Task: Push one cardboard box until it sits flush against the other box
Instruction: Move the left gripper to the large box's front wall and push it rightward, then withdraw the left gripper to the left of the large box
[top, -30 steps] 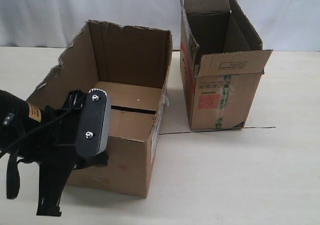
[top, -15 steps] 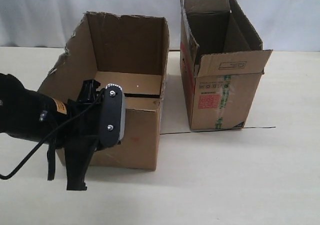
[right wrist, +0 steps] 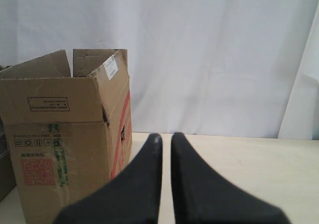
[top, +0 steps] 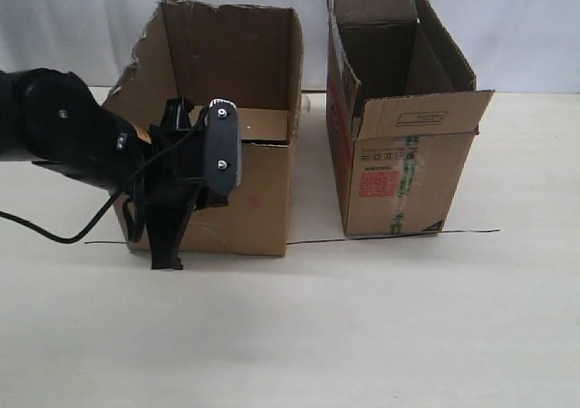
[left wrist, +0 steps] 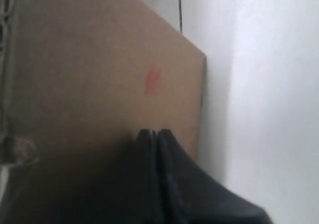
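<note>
Cardboard box [top: 263,199] sits on the table [top: 408,335] to the left of the other box [top: 399,181]. Its front edge lies along the black line [top: 471,232], where the taller carton's front also rests — so we judge the lining-up done. The closing push is not: a strip of bare table shows between the two facing walls, near but apart. What we have left is a sideways shove toward the taller carton.

It is wide, plain brown and flapless, with a ragged torn rim and a faint reddish smudge [left wrist: 152,79] on its wall. Our left gripper [top: 167,258] has its fingers pressed together on nothing, tips seemingly against that wall near its middle. Our right gripper [right wrist: 166,137] hangs apart — fingers all but together, empty.
</note>
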You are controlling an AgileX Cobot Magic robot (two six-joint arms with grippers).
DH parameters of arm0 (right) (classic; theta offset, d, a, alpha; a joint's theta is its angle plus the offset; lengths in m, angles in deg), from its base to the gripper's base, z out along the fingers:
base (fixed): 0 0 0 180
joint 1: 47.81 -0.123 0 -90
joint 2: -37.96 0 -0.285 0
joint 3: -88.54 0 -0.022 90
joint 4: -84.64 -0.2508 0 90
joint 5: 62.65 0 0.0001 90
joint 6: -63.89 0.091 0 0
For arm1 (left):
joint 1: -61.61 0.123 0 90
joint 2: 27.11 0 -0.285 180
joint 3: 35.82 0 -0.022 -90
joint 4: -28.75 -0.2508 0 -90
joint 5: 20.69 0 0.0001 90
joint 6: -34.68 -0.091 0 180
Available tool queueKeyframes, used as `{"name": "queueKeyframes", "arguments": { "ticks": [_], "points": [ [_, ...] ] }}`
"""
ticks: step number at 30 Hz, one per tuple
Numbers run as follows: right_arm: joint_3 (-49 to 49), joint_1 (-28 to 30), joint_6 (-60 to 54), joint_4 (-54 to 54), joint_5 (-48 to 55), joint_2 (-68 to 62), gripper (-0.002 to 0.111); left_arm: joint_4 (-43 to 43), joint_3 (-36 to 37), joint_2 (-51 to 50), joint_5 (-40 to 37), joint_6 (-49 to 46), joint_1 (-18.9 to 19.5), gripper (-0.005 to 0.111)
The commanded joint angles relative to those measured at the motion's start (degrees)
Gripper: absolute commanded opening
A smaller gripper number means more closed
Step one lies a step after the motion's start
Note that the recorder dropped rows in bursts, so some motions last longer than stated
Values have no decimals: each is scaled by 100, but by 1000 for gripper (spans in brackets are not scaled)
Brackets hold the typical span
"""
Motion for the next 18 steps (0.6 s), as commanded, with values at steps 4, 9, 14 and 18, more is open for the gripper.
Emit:
{"name": "queueKeyframes", "arguments": {
  "ticks": [4, 9, 14, 18],
  "points": [
    [-24, 2, -3, 7, 11, 17, 5, 48, -244, -159, -138, -16, 6, 0],
    [-24, 2, -3, 7, 11, 17, 5, 38, -244, 33, -630, -16, 6, 0],
    [-24, 2, -3, 7, 11, 17, 5, -129, -244, 1055, -1744, 376, 21, 0],
    [-24, 2, -3, 7, 11, 17, 5, -751, -244, 2366, -1714, 1766, 371, 0]
  ]
}}
